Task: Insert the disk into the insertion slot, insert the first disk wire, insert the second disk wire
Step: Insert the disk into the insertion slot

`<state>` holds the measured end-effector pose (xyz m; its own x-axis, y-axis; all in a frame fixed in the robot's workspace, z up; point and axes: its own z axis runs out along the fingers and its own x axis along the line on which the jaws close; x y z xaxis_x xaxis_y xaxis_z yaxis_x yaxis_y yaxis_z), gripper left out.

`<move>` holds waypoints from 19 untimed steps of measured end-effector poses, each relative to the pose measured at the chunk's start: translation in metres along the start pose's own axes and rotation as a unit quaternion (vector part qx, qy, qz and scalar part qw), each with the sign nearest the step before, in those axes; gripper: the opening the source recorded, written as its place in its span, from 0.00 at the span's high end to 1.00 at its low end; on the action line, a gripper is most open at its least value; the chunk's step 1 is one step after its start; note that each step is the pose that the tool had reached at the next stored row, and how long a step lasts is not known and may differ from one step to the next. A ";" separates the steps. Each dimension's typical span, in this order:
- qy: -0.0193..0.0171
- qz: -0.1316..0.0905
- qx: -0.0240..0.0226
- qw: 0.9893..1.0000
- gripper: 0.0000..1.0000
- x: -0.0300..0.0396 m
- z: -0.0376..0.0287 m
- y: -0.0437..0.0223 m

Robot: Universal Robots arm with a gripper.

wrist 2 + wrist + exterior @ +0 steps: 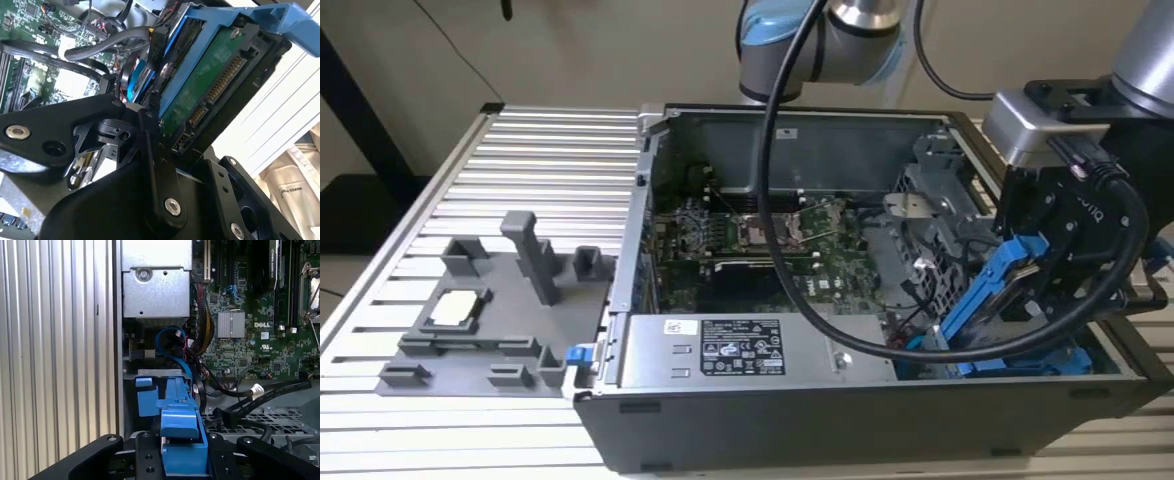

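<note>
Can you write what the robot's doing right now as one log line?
gripper: shut on disk | disk: tilted, lower end inside computer case | insertion: not yet done

You get white label (742, 346) on power-supply box (654, 362), print too small to read; small white lettering (264, 325) on motherboard (235, 356).

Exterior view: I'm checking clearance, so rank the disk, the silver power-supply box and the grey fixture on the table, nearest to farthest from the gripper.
1. The disk, held in the gripper, at the exterior view's right.
2. The power-supply box, inside the case, along its front.
3. The grey fixture, outside the case on the table, at the exterior view's left.
</note>
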<state>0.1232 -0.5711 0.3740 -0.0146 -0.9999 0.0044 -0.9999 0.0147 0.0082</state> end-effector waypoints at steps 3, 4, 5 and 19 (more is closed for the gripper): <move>0.000 0.000 0.000 1.000 0.60 0.0000 0.0002 0.0000; 0.000 0.000 0.000 1.000 0.53 0.0000 0.0001 0.0000; 0.000 0.000 0.000 1.000 0.53 0.0000 0.0001 0.0000; 0.005 0.000 0.001 1.000 0.53 -0.0020 -0.0289 0.0003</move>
<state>0.1232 -0.5689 0.4028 -0.0145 -0.9998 0.0154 -0.9999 0.0146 0.0066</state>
